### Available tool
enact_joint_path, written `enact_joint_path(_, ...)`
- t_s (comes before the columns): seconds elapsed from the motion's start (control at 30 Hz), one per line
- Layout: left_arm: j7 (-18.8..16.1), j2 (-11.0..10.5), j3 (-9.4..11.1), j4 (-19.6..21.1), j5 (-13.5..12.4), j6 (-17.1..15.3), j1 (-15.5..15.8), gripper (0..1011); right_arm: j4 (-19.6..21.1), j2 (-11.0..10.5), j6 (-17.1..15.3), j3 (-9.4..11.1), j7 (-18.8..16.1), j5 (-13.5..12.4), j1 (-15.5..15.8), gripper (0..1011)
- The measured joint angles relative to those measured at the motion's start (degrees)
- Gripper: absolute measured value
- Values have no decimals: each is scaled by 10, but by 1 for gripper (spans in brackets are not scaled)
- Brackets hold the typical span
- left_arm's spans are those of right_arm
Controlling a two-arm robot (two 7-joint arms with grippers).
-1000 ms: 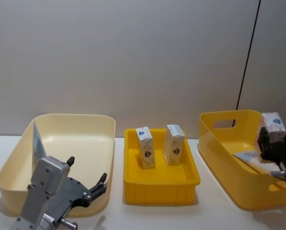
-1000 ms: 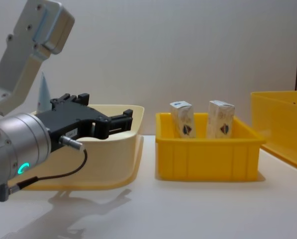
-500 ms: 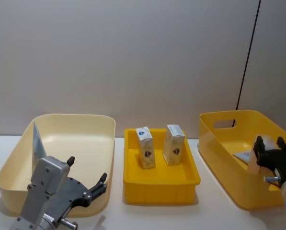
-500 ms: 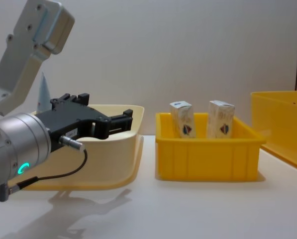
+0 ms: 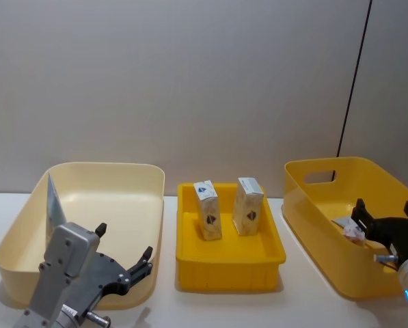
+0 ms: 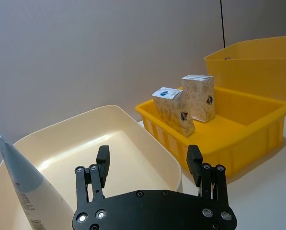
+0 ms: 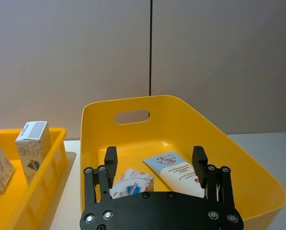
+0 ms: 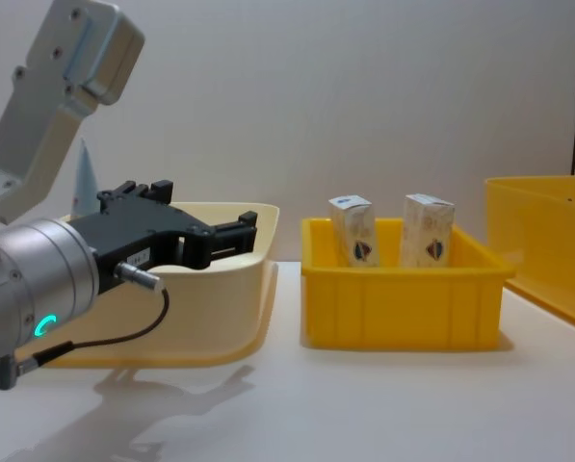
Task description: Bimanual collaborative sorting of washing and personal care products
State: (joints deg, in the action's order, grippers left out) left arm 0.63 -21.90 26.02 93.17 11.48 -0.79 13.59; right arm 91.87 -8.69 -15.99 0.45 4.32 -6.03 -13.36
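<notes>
Sorting is partly complete. At the head view's lower right, the right hand (image 5: 385, 231) is hovering wide open and empty over the deep yellow plastic bin (image 5: 313, 205), where a small white carton (image 7: 131, 182) and a pale squeeze tube (image 7: 174, 167) are lying. Two upright white cartons (image 5: 227, 207) are standing in the centre shallow yellow tray (image 5: 190, 256), judged pending. At lower left, the left hand (image 5: 125, 268) is waiting open and empty beside the cream plastic bin (image 5: 152, 205), which is holding one tall pale blue tube (image 5: 53, 203).

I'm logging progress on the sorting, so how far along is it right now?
Partly done. Sorted so far: one squeeze tube leans in the cream bin, and a carton and another tube lie in the large yellow bin. In hand: nothing; the right gripper hangs open above that bin, and the left gripper is open at the cream bin. Left: two upright cartons in the middle yellow tray.
</notes>
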Motion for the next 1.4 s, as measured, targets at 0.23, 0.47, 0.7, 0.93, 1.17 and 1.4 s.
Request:
enact_joint_path(0.23, 0, 0, 0, 0, 0, 0, 0, 1002, 1, 1, 9, 1, -3, 1, 1, 1001)
enact_joint_path(0.47, 0, 0, 0, 0, 0, 0, 0, 1002, 8, 0, 41, 3, -17, -2, 6, 1001)
enact_joint_path(0.7, 0, 0, 0, 0, 0, 0, 0, 1002, 21, 0, 80, 9, -38, -14, 14, 1001)
enact_joint_path(0.93, 0, 0, 0, 0, 0, 0, 0, 1002, 25, -3, 86, 6, -43, -19, 19, 1001)
enact_joint_path(1.17, 0, 0, 0, 0, 0, 0, 0, 1001, 40, -25, 97, -24, -51, -37, 45, 1001)
enact_joint_path(1.4, 0, 0, 0, 0, 0, 0, 0, 1002, 59, -54, 113, -63, -62, -61, 80, 1001)
